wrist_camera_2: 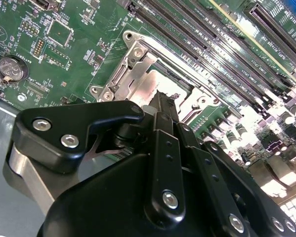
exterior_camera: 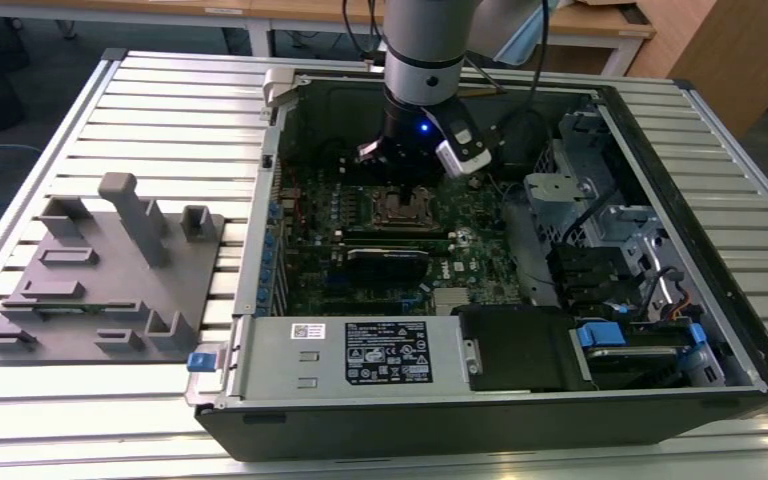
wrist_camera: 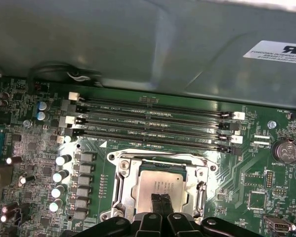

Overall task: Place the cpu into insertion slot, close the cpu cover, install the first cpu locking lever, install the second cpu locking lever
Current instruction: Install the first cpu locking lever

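Directly under the narrow, pressed-together fingers (wrist_camera: 162, 203), the cpu (wrist_camera: 160, 186) lies seated in the insertion slot (wrist_camera: 122, 182).

cpu (wrist_camera: 160, 186): 1 | insertion slot (wrist_camera: 122, 183): 1 | memory slots (wrist_camera: 152, 123): 8 | pincer (wrist_camera: 161, 203): 1

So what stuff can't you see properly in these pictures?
- The near part of the cpu in the first wrist view: the gripper covers it.
- Much of the insertion slot in the second wrist view: the gripper's black body hides it.
- Whether the cpu cover is closed: too small in the exterior view, blocked in both wrist views.
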Robot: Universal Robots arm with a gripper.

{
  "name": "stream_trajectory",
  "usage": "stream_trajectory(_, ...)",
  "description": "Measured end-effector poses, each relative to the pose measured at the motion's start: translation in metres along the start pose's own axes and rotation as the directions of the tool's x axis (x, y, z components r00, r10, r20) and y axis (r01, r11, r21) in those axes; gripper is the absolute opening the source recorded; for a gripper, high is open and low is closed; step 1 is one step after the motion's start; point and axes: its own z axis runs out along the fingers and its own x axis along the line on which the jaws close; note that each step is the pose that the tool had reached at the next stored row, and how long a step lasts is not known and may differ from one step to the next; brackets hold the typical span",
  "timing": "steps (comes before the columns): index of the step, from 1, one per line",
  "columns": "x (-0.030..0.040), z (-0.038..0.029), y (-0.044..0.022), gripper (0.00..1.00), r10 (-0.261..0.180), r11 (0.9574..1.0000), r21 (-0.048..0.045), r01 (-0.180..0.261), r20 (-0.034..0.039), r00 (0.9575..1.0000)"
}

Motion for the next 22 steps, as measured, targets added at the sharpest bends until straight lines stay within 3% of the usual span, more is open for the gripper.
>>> stream_trajectory(22, 0.0000, 0.0000, 0.0000, 0.10, -0.025, 0.9997, -0.0006, 0.025, -0.0007, 0.9997)
